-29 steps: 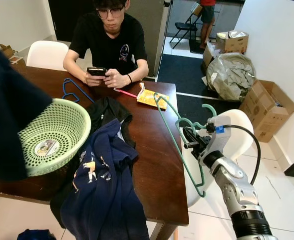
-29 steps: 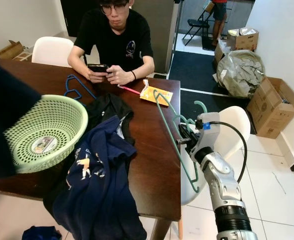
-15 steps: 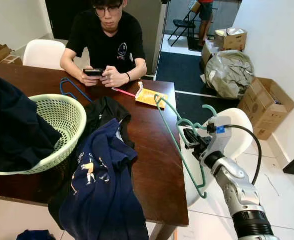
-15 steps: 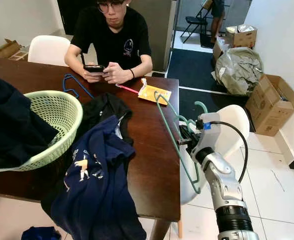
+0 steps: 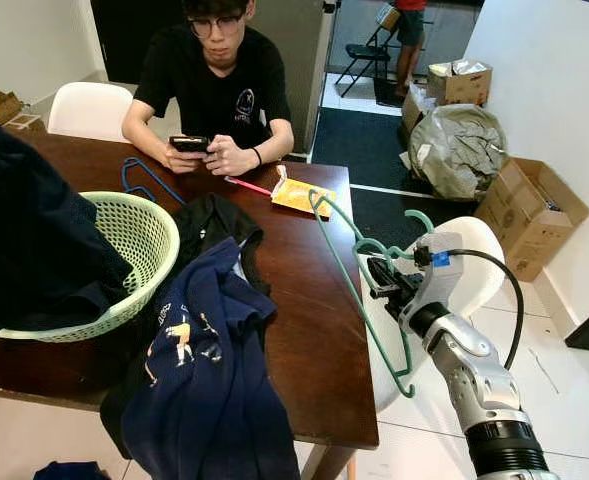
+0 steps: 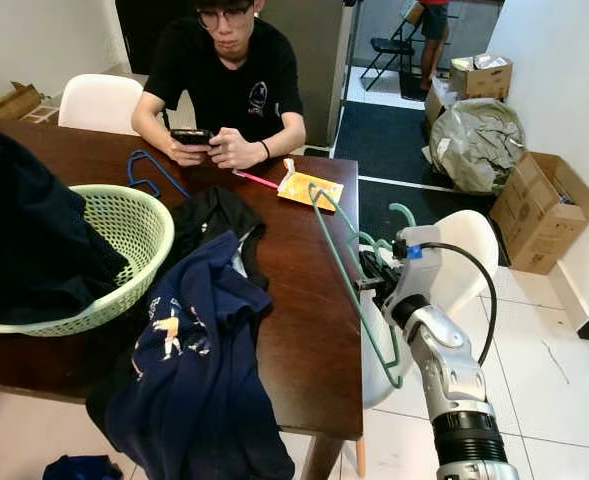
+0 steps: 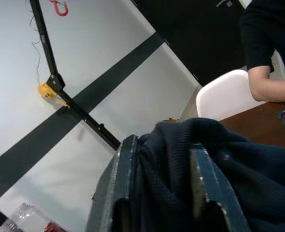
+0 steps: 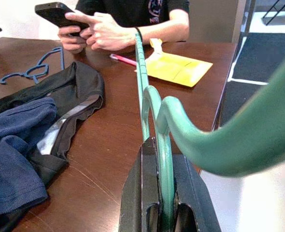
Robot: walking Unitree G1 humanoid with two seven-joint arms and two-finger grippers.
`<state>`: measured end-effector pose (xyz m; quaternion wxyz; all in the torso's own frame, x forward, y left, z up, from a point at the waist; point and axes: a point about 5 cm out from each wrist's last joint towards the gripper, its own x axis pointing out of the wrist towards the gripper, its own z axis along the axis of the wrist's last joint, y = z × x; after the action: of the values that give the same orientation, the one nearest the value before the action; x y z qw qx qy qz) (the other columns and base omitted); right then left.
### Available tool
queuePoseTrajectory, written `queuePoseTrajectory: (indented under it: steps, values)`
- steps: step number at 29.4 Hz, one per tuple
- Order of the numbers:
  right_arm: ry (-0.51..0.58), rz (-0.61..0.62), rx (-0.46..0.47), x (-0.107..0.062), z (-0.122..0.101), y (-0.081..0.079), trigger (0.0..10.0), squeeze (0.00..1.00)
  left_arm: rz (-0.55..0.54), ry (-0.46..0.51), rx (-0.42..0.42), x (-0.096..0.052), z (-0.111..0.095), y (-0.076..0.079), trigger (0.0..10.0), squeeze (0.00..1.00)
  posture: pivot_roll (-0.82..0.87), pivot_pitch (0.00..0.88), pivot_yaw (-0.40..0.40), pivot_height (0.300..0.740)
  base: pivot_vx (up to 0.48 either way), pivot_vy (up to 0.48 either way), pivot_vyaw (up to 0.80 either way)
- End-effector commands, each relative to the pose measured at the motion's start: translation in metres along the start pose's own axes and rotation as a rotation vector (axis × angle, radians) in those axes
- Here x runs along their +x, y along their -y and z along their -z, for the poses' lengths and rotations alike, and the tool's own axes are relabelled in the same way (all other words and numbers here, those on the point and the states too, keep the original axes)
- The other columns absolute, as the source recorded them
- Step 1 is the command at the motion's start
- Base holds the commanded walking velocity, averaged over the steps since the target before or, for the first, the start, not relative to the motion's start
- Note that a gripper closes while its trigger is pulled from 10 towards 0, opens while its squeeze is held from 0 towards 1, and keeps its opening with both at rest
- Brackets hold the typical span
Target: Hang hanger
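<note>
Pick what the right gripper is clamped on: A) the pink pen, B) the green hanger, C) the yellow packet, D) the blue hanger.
B: the right gripper has its black fingers shut on the green hanger, held just off the table's right edge.

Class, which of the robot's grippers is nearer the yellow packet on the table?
Right. The right gripper holds the green hanger just off the table edge near the yellow packet; the left gripper grips dark cloth across the table.
</note>
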<state>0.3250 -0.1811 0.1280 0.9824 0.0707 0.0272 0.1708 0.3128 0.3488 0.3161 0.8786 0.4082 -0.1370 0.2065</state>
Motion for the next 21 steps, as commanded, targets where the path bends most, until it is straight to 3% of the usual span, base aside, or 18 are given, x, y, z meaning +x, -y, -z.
queuePoseTrajectory:
  steps: [1,6,7,8,14,21]
  values:
    - [-0.001,0.002,-0.003,-0.001,-0.001,0.0,10.0,0.0,0.007,0.031,0.005,0.003,-0.007,0.003,10.0,1.0,0.09,0.0,-0.064,0.74,0.0,0.0,0.0]
    - [0.0,0.005,-0.002,-0.002,-0.001,0.0,10.0,0.0,-0.021,-0.011,0.061,0.005,-0.004,-0.005,10.0,1.0,0.09,0.0,-0.063,0.74,0.0,0.0,0.0]
    - [0.0,0.006,-0.001,-0.002,-0.001,0.0,10.0,0.0,-0.042,-0.045,0.07,0.004,0.001,-0.013,10.0,1.0,0.09,0.0,-0.061,0.74,0.0,0.0,0.0]
    - [-0.001,0.006,0.001,-0.002,0.0,0.0,10.0,0.0,-0.085,-0.116,0.099,0.001,0.013,-0.032,10.0,1.0,0.1,0.0,-0.062,0.74,0.0,0.0,0.0]
    - [-0.006,0.006,0.005,-0.002,0.001,0.0,10.0,0.0,-0.158,-0.259,0.229,-0.012,0.037,-0.073,10.0,1.0,0.1,0.0,-0.062,0.74,0.0,0.0,0.0]
    - [-0.009,0.006,0.004,-0.002,0.001,0.001,10.0,0.0,-0.169,-0.272,0.285,-0.018,0.036,-0.084,10.0,1.0,0.1,0.0,-0.065,0.74,0.0,0.0,0.0]
